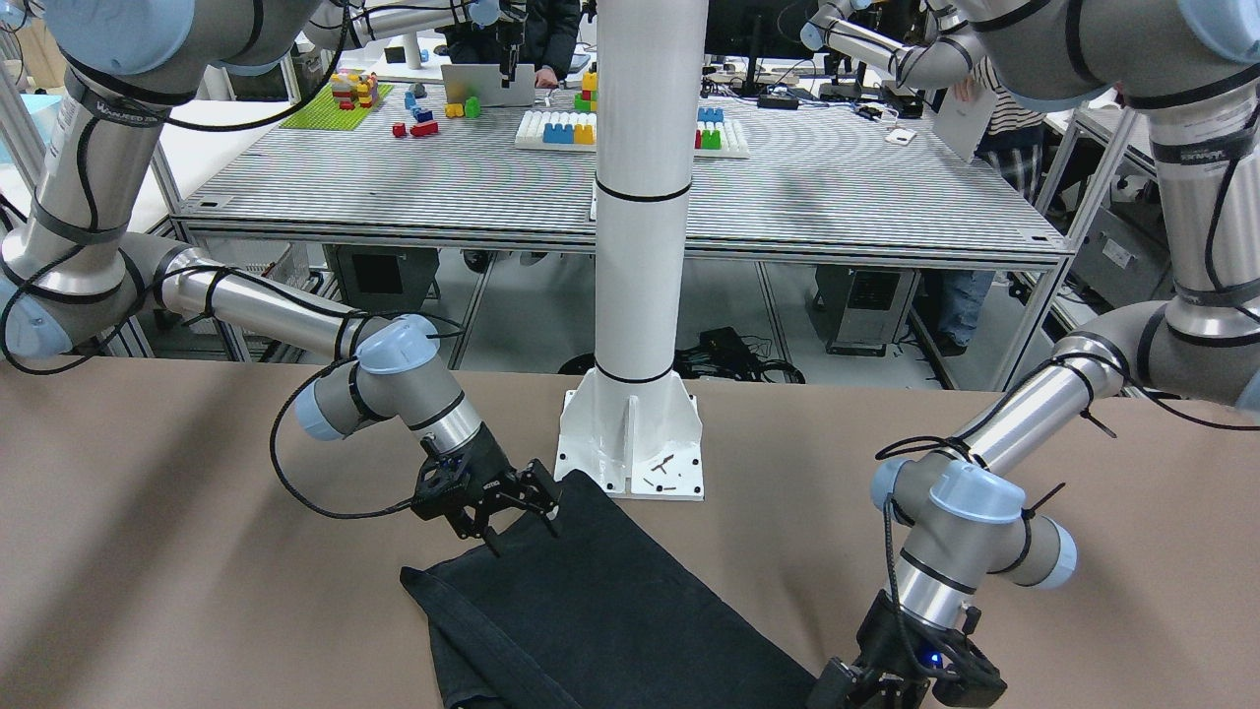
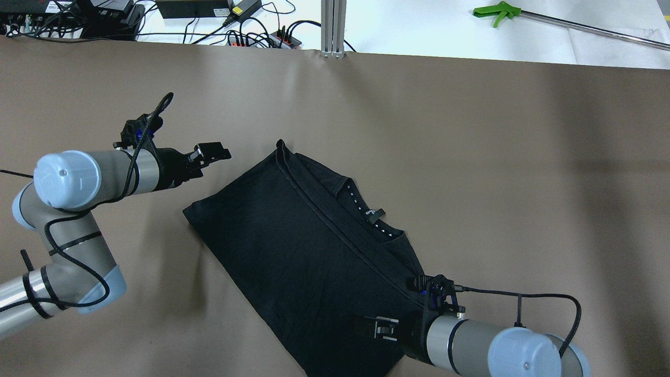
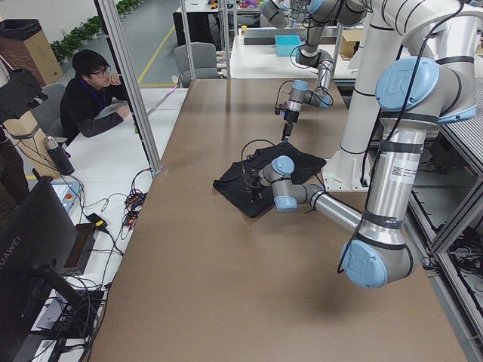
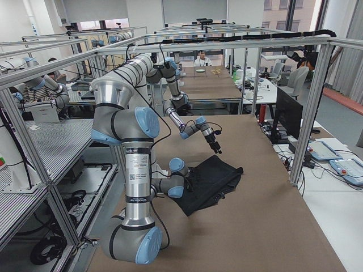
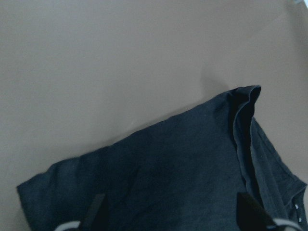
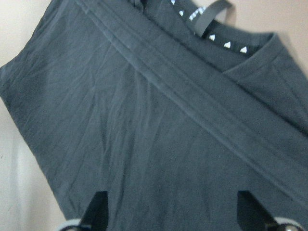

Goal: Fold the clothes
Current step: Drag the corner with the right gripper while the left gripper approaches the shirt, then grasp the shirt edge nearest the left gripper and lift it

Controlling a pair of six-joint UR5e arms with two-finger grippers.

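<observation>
1. The right tool is hanging with its fingers spread, just beside the base of the white pillar, low over the near corner of the black garment.
2. The garment is lying folded over on the brown tabletop, one corner sitting just beside the pillar's base.
3. The left tool is hanging spread and empty, well apart from the pillar, just off the garment's far edge.

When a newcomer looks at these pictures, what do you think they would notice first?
A black garment, folded and lying askew on the brown table, draws the eye first, its neck tape with white triangles exposed. Both tools are open: the right tool over its corner nearest the robot, the left tool by its left edge.
</observation>
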